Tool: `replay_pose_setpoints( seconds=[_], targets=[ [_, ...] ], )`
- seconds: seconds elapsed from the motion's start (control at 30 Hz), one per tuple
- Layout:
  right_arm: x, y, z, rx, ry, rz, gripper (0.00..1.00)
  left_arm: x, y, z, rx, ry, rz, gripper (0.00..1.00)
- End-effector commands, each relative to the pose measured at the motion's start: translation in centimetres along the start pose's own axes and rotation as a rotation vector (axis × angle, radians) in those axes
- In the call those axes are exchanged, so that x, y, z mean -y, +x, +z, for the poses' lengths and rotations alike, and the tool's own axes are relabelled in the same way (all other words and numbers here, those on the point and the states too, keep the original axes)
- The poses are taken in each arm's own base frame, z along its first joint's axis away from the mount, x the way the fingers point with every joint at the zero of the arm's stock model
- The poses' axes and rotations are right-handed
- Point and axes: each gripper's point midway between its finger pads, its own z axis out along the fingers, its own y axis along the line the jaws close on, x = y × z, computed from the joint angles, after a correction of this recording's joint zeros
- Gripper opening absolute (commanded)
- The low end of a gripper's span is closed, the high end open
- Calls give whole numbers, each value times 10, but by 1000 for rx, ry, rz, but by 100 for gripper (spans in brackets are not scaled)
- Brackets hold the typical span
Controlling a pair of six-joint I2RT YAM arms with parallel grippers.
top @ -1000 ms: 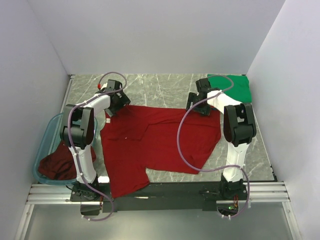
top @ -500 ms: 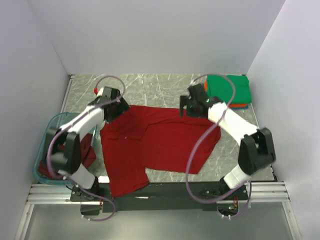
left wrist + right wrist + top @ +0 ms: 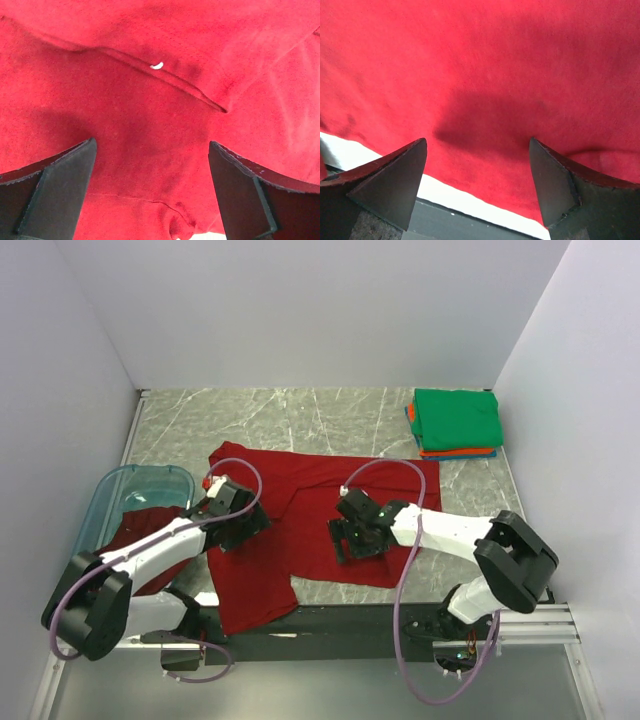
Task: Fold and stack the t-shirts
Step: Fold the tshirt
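A bright red t-shirt [image 3: 310,495] lies spread flat on the marble table, one part hanging over the front edge. My left gripper [image 3: 238,525] is open just above its left part; the left wrist view shows red cloth [image 3: 150,125] with a seam and a small white tag [image 3: 156,65] between the fingers [image 3: 55,190]. My right gripper [image 3: 350,540] is open above the shirt's near hem; the right wrist view shows red cloth [image 3: 485,75] and the hem between the fingers [image 3: 570,185]. A folded stack stands at the back right, green shirt [image 3: 455,418] on top, orange shirt [image 3: 455,451] under it. A maroon shirt [image 3: 140,535] lies in the tub.
The translucent blue tub [image 3: 130,480] stands at the left edge of the table. The black front rail [image 3: 340,625] runs along the near edge and shows in the right wrist view [image 3: 470,222]. White walls close in the table on three sides.
Both arms have swung from the shirt's far edge toward the near side and now hover low over its middle and near hem. The green stack is uncovered.
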Motion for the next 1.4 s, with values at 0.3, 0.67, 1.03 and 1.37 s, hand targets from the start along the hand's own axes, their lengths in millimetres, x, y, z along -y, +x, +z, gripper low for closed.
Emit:
replay_pose_setpoints(
  seconds=[0.3, 0.67, 1.03, 1.37],
  targets=[
    [50, 57, -16, -7, 102, 256, 93, -11, 2, 0, 47, 6, -61, 99],
    [100, 90, -54, 106, 149, 792, 100, -27, 3, 1, 57, -66, -84, 99],
    [131, 40, -136, 408, 239, 721, 100, -21, -3, -8, 73, -46, -96, 100],
    [140, 19, -92, 125, 604, 408, 100, -27, -6, -2, 79, -109, -85, 100]
  ],
)
